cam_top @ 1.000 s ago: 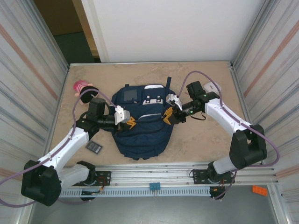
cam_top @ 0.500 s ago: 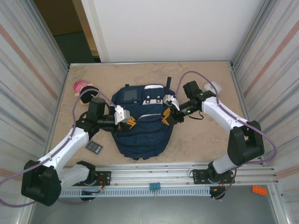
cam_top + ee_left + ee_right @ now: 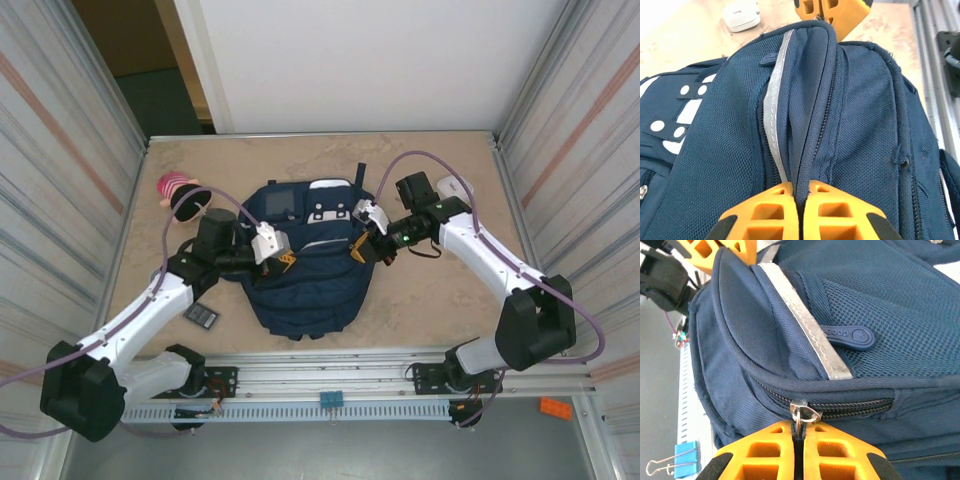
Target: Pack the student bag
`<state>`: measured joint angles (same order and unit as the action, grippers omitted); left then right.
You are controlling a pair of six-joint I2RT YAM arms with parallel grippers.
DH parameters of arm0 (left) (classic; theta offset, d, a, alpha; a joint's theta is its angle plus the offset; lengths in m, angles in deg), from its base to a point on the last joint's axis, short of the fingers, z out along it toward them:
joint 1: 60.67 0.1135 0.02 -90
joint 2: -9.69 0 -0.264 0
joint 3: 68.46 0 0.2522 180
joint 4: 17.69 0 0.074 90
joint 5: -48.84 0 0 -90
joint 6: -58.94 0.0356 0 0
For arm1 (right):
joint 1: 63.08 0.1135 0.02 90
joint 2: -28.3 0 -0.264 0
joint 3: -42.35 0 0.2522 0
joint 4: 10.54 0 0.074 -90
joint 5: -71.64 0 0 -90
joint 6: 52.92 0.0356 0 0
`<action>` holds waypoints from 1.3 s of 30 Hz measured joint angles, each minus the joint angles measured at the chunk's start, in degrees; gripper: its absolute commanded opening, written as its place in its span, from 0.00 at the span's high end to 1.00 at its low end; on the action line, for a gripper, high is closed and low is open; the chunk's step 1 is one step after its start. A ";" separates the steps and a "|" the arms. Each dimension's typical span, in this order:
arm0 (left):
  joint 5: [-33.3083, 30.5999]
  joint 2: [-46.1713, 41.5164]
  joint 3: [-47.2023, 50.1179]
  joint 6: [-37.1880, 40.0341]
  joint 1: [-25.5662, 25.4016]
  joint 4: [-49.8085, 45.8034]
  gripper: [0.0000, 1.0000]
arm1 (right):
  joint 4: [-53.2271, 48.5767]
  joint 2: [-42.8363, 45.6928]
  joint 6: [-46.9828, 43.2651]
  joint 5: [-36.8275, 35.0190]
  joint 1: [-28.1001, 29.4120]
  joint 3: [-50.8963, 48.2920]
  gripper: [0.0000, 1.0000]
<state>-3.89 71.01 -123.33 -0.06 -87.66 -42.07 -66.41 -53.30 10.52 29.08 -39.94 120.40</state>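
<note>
The navy student bag point(image 3: 305, 285) lies flat in the middle of the table, its white patches toward the far side. My left gripper point(image 3: 287, 260) is at the bag's left side, shut on a fold of blue fabric point(image 3: 807, 150) beside a zipper, fingertips point(image 3: 775, 200) pressed together on it. My right gripper point(image 3: 358, 250) is at the bag's right side, shut on the metal zipper pull point(image 3: 804, 412) of a closed zipper. In the right wrist view the student bag point(image 3: 755, 340) shows a grey stripe and a blue rubber tab point(image 3: 847, 335).
A pink striped thing with a dark item point(image 3: 180, 195) lies at the far left. A small dark card point(image 3: 201, 314) sits left of the bag. A white object point(image 3: 455, 187) rests behind my right arm. A blue clip point(image 3: 331, 399) sits on the front rail.
My right gripper has closed onto the zipper pull. My left gripper has shifted slightly right, still holding the fabric fold.
</note>
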 measured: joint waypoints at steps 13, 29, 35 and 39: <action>-24.92 2.84 -3.63 -6.60 -13.51 2.12 1.00 | -0.68 2.51 25.16 -10.80 7.78 3.13 1.00; -39.54 16.68 -10.71 -20.63 -27.08 11.10 0.52 | -2.49 2.49 45.46 -20.09 9.86 3.43 1.00; -32.44 8.35 -7.69 -15.54 -22.62 12.24 0.25 | -3.52 2.67 45.03 -17.57 5.22 3.02 1.00; -24.74 -0.31 -1.57 -7.52 -13.07 12.11 0.22 | -7.02 1.49 41.53 -17.59 4.90 5.46 1.00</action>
<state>-28.63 70.70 -124.90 -7.58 -100.73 -29.96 -73.43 -51.82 52.05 11.49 -35.05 125.87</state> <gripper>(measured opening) 0.772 0.071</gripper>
